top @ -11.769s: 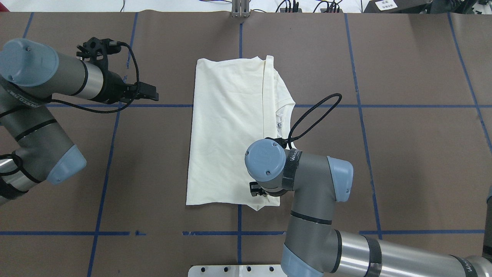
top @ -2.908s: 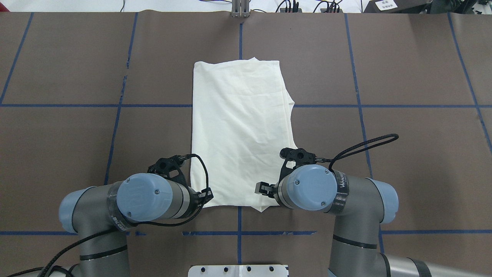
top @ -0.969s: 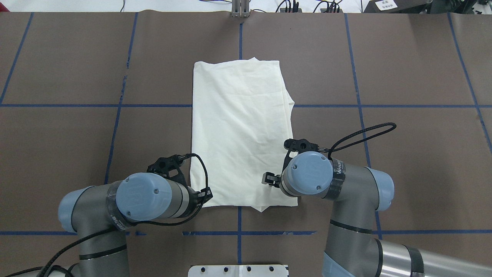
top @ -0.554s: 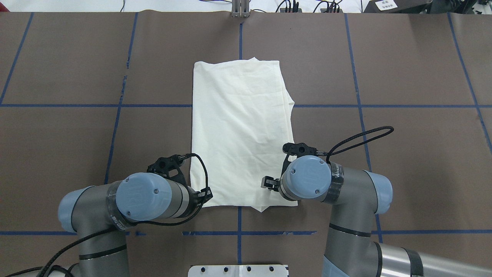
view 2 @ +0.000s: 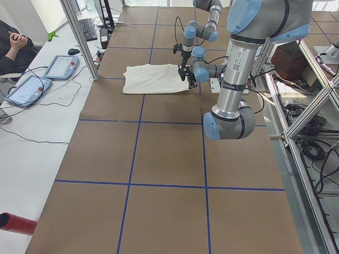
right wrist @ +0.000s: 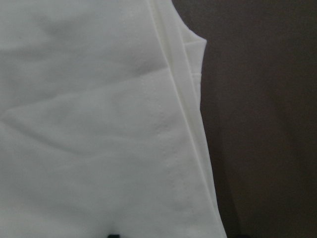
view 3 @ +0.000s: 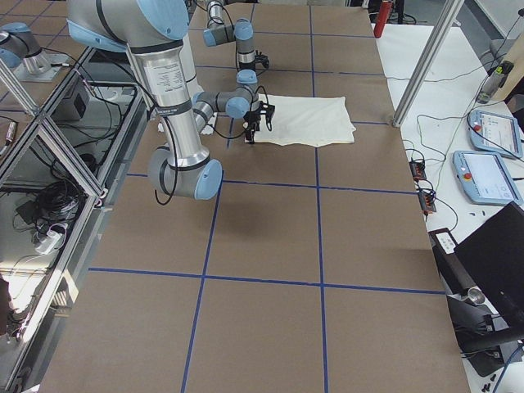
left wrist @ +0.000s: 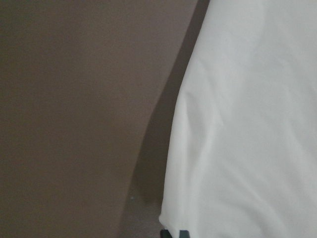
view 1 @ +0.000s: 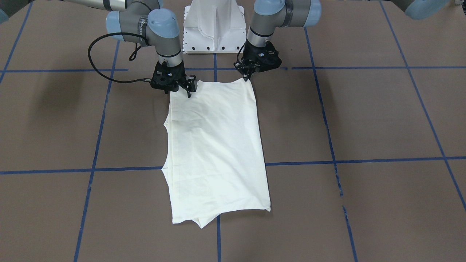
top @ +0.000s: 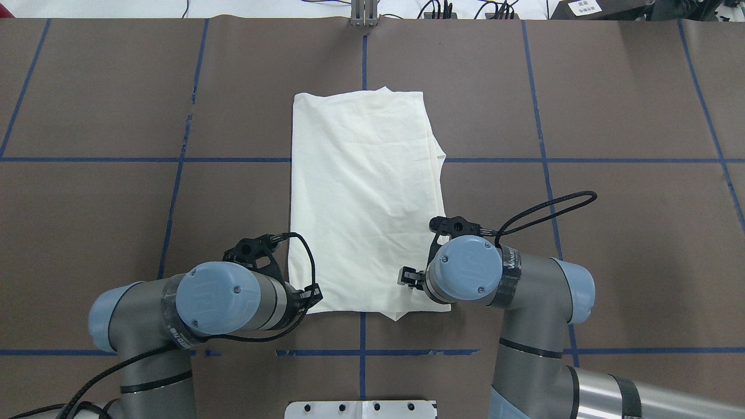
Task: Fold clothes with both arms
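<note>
The clothes are one cream shirt (top: pixel 364 198), folded into a long rectangle with its plain side up, lying flat on the brown table. At the shirt's near left corner my left gripper (view 1: pixel 248 77) is shut on the cloth; the left wrist view shows its fingertips (left wrist: pixel 172 233) together at the shirt's (left wrist: pixel 247 124) edge. My right gripper (view 1: pixel 180 94) stands open over the near right corner, one finger (top: pixel 407 276) above the cloth. In the right wrist view the layered hem (right wrist: pixel 183 124) runs between its jaws. The print is hidden.
The white pedestal base (view 1: pixel 214 25) stands just behind the shirt's near edge. Blue tape lines (top: pixel 361 352) cross the brown table cover. A person (view 2: pixel 13 45) sits at a side desk with tablets (view 2: pixel 58 66), beyond the table's far side.
Since 11.8 s ago the shirt's top layer was spread further right and the left arm came to its near left corner. Over the last second the right gripper shifted slightly toward the robot; the left stayed still.
</note>
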